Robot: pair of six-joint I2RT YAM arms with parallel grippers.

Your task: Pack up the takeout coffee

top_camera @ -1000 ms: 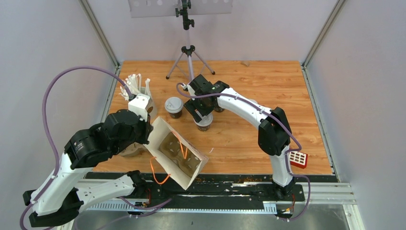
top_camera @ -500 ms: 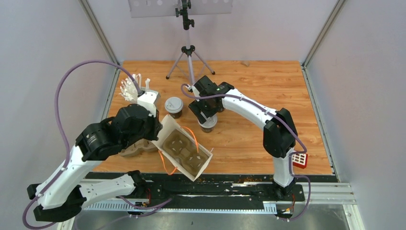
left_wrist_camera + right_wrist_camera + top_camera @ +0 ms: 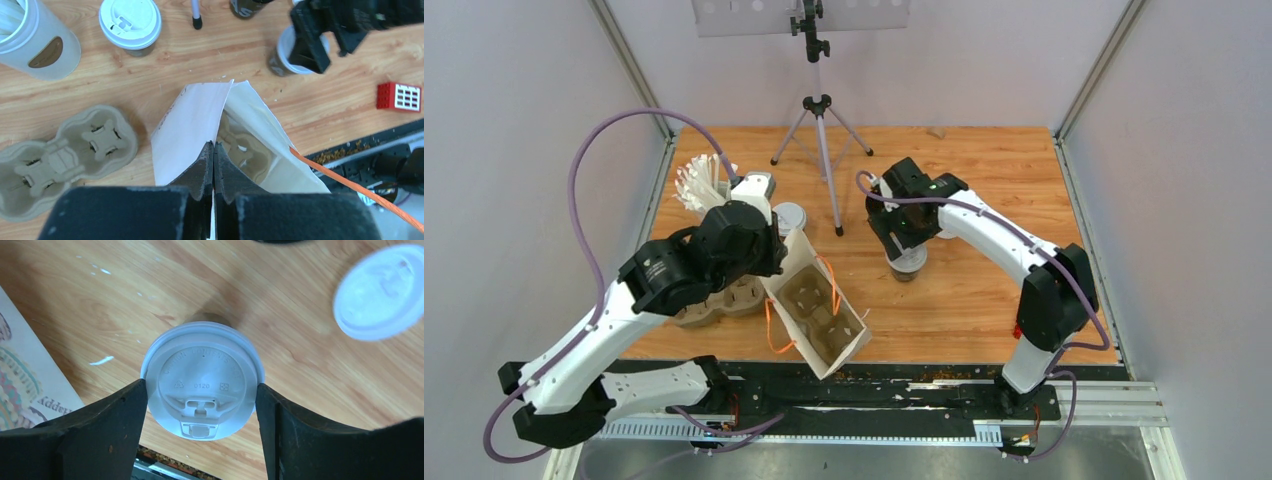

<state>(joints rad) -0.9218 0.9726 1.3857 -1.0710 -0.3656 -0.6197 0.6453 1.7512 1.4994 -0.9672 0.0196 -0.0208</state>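
My right gripper [image 3: 907, 243] is shut on a black coffee cup with a white lid [image 3: 908, 263]. In the right wrist view both fingers press the sides of that lid [image 3: 202, 372]. A second lidded cup [image 3: 790, 216] stands beside my left gripper [image 3: 796, 243], which is shut on the top edge of a white paper bag [image 3: 824, 325]. The bag's mouth is open, with a pulp carrier [image 3: 245, 150] inside. A third lid [image 3: 382, 290] shows blurred at the right wrist view's upper right. A dark cup [image 3: 245, 6] is cut off at the left wrist view's top edge.
A second brown pulp carrier tray [image 3: 719, 300] lies left of the bag. A white cup of straws [image 3: 699, 185] stands at the far left. A tripod [image 3: 822, 130] stands at the back centre. A small red block [image 3: 398, 96] lies near the front right. Orange bag handles [image 3: 774, 335] hang loose.
My right gripper has carried its cup to the right, away from the bag. My left gripper has moved back and right with the bag, swinging its mouth round.
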